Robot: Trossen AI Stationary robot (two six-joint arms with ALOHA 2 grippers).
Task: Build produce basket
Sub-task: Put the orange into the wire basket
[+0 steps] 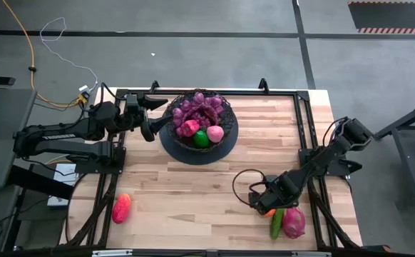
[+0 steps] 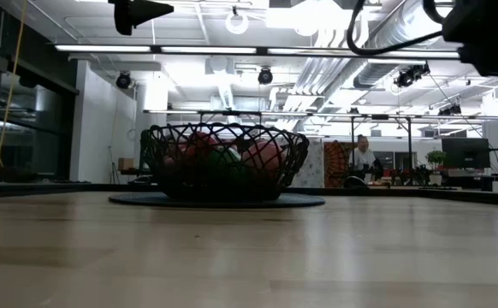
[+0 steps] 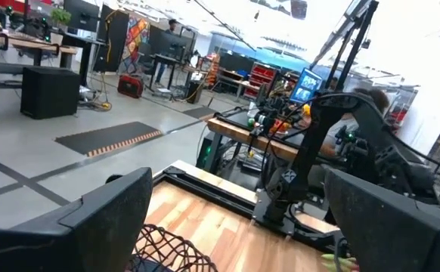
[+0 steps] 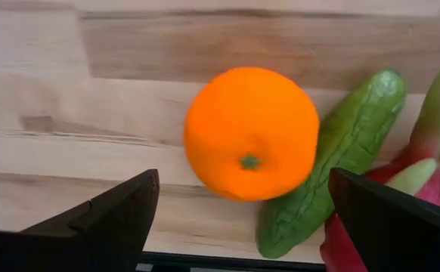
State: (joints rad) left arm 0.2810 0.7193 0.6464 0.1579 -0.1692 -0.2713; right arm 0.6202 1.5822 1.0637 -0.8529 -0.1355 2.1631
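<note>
The black wire basket (image 1: 229, 135) (image 2: 223, 162) stands on a dark round mat (image 1: 193, 155) at the table's far middle. It holds purple grapes (image 1: 197, 108), a pink fruit (image 1: 215, 133), a green fruit (image 1: 201, 138) and a magenta one (image 1: 188, 128). My left gripper (image 1: 150, 118) (image 3: 239, 189) hovers open at the basket's left rim (image 3: 167, 245). My right gripper (image 1: 263, 202) (image 4: 243, 185) is open near the table's near right, low over the orange (image 1: 269, 212) (image 4: 252, 132). Its fingers stand apart on either side of the orange. The cucumber (image 1: 276, 223) (image 4: 333, 162) and the dragon fruit (image 1: 294, 221) (image 4: 424, 177) lie beside the orange.
A red and orange fruit (image 1: 121, 208) lies alone near the table's near left corner. A black frame (image 1: 300, 121) runs along the table's edges. Bare wood (image 1: 193, 193) spreads between the basket and the near edge. A person (image 2: 364, 158) sits far off in the room.
</note>
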